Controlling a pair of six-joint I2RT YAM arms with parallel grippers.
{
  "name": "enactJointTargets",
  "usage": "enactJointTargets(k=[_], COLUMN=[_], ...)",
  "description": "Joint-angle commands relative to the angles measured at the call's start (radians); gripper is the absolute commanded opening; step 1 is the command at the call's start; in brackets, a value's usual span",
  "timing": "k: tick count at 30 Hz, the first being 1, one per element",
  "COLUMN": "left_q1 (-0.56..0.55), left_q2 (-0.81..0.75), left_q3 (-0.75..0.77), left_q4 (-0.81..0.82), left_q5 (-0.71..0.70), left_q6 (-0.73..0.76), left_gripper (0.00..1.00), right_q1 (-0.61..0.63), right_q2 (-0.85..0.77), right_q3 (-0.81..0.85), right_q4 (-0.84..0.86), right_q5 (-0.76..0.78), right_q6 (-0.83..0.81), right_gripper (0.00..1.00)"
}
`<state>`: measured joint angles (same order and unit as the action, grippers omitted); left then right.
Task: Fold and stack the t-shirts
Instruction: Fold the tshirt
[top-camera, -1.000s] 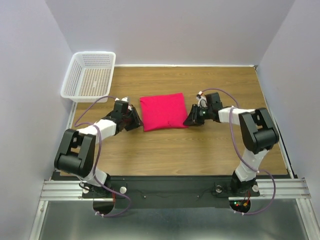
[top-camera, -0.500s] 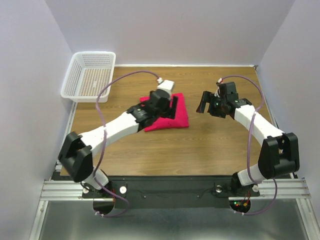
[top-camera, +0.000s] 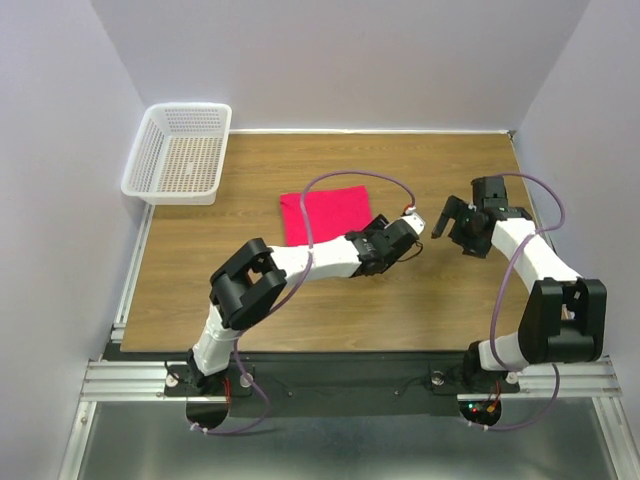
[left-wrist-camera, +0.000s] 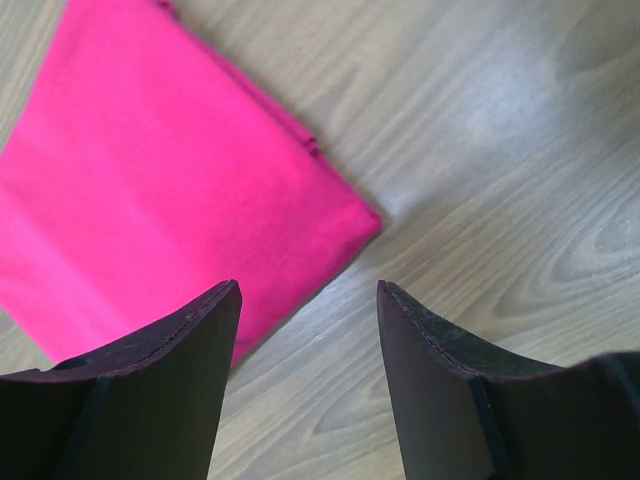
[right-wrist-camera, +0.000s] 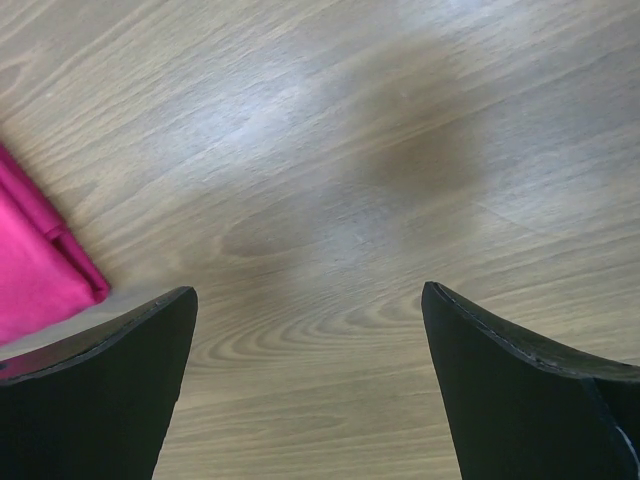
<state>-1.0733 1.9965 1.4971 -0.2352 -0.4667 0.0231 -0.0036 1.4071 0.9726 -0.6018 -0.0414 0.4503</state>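
One folded crimson-pink t-shirt lies flat near the table's middle. My left arm reaches across its near edge, and my left gripper hangs just off the shirt's near right corner. In the left wrist view the t-shirt fills the upper left, and my left gripper is open over bare wood beside that corner. My right gripper hovers further right, clear of the cloth. It stands wide open with only wood between its fingers, and a t-shirt corner shows at the left edge.
A white mesh basket sits at the table's far left corner, nothing visible in it. The wooden table is walled in at the back and on both sides. The left arm's elbow rises over the near left of the table.
The left arm has swung from the shirt's left, across it, to its near right corner. The right gripper has pulled away to the right and opened wide.
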Motion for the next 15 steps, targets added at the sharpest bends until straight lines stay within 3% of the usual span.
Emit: enactJointTargets(k=[1, 7, 15], left_q1=[-0.011, -0.014, -0.014], left_q2=[0.025, 0.125, 0.18], left_q3=[0.08, 0.132, 0.121], left_q4=[0.007, 0.011, 0.014], left_q5=[-0.043, -0.049, -0.039], left_q6=[0.087, 0.116, 0.126], left_gripper=[0.68, 0.67, 0.56], right_q1=[0.007, 0.007, 0.008], right_q2=[0.012, 0.041, 0.078], right_q3=[0.011, 0.018, 0.02], right_q4=[0.002, 0.028, 0.069], right_q5=[-0.049, -0.071, -0.15], right_q6=[0.018, 0.022, 0.047], right_gripper=[1.0, 1.0, 1.0])
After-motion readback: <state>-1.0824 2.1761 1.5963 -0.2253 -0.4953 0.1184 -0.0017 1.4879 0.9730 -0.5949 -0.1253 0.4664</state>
